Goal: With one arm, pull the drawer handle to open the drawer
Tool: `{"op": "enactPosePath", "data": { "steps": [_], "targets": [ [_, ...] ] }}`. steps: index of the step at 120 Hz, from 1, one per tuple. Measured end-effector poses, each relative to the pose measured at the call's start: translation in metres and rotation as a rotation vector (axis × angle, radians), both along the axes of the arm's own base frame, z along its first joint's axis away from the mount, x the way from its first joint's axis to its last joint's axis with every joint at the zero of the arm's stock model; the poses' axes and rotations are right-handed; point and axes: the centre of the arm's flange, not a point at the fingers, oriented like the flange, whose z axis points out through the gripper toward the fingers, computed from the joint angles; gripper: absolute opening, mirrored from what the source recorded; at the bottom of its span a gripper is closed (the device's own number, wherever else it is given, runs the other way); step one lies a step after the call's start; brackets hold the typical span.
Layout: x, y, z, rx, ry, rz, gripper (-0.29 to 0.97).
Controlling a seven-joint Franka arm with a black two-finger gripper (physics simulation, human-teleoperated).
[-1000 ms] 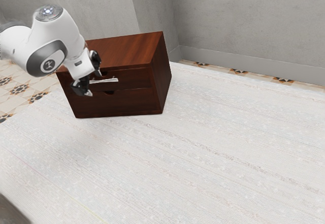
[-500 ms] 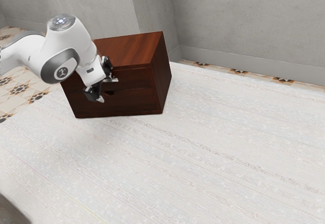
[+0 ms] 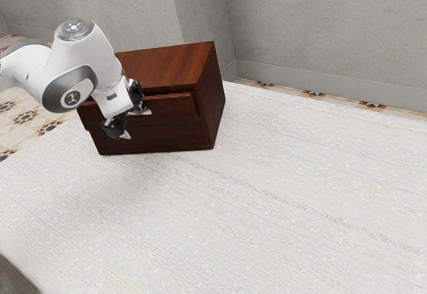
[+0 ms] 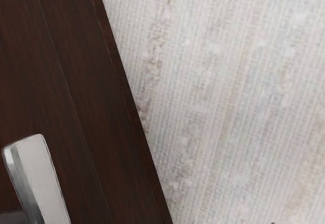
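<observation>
- Arm (image 3: 50,64), upper left of the frame: smooth, rounded white shells.
- Grey band (image 3: 81,76) around a joint, its cap bearing a small mark.
- Shiny pale disc (image 3: 73,27) on top.
- Black end effector (image 3: 117,130).

The white arm (image 3: 63,74) bends at the wrist, claw (image 3: 128,115) angled downward.

We note: dark wood cabinet face (image 4: 66,71), thin seam running parallel to its outer edge. Silver handle (image 4: 34,181) lies against wood, rounded end showing, well in from that edge. Edge meets pale surface (image 4: 238,102), streaked and speckled.
</observation>
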Motion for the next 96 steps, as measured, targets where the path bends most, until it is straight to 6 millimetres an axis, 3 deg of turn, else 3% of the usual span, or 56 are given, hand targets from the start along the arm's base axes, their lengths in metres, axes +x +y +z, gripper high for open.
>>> {"op": "enactPosePath", "data": {
  "steps": [8, 13, 23, 96],
  "targets": [
    [-0.001, -0.003, -0.002, -0.003, 0.005, -0.002, 0.48],
    [-0.002, -0.004, -0.004, -0.004, 0.008, -0.002, 0.51],
    [-0.012, -0.008, -0.001, 0.007, 0.01, -0.002, 0.38],
    [-0.115, -0.041, 0.011, 0.022, 0.015, 0.021, 0.52]
  ]
}}
